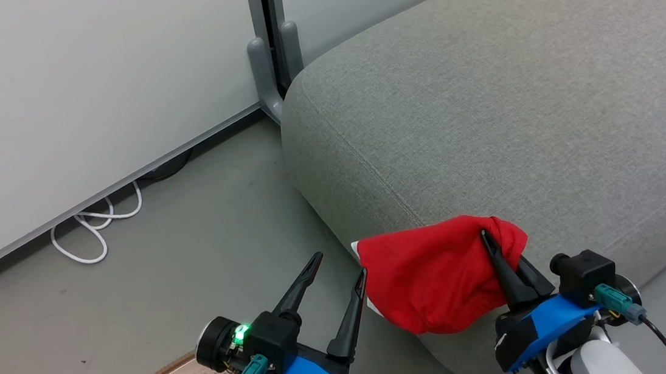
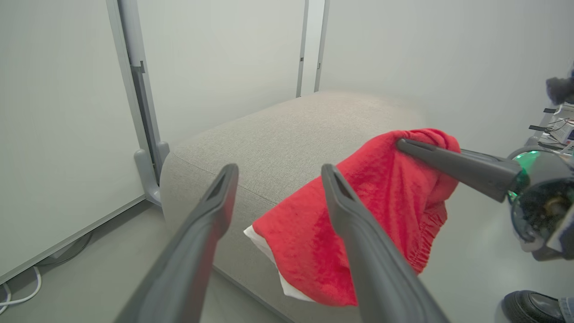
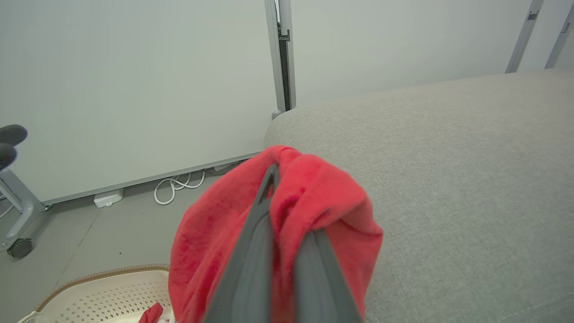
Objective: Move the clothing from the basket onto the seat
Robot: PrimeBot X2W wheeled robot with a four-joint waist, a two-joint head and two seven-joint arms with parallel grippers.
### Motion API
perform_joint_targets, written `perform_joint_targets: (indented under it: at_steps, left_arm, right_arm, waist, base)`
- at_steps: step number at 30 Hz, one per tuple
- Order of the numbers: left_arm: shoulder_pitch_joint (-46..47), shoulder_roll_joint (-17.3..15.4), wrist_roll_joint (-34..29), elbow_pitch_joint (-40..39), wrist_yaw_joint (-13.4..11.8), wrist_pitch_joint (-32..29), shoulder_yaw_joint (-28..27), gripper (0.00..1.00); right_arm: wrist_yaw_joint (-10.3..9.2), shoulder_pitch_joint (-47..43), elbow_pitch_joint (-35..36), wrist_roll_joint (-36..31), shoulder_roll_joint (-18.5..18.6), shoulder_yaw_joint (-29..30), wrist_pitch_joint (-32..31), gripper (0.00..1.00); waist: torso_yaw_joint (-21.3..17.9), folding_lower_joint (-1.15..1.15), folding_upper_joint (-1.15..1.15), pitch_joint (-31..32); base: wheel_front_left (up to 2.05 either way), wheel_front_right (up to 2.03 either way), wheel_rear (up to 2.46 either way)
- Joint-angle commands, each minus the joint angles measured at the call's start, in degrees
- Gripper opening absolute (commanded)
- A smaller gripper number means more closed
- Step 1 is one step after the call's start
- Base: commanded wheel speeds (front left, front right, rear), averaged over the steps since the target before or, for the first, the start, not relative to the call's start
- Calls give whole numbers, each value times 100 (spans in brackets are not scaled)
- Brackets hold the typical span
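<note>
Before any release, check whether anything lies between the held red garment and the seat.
Nothing visible does. The red garment, pinched in the right end effector, hangs at the seat's near edge, and the cushion top beyond shows no object.

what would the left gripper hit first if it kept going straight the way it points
Probably the seat: the open left gripper points at its near edge. The hanging red garment sits just beside that line and might brush first; depth is unclear.
</note>
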State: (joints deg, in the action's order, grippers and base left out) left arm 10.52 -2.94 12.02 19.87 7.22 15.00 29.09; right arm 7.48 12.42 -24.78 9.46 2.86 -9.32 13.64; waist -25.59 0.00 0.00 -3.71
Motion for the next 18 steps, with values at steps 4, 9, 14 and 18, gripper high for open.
perform_joint_targets:
  at_steps: [4,9,14,18]
  left_arm:
    - [84,-4,5,8,35,27,14,100]
    - [123,-12,13,5,23,27,34,100]
    - [142,-64,9,-23,23,27,27,100]
    - [165,-131,-39,-99,23,27,14,100]
  right_arm:
    - [3,32,-19,42,5,7,45,0]
    - [3,64,-29,73,5,2,68,0]
    - [3,130,-34,122,5,-21,86,0]
    - [3,344,3,151,5,61,109,0]
  waist:
    - [-73,0,0,-27]
    - [-90,0,0,-62]
    - [-103,0,0,-121]
    - [-112,0,0,-245]
  base:
    - [0,0,0]
    - [0,0,0]
    - [0,0,0]
    - [0,0,0]
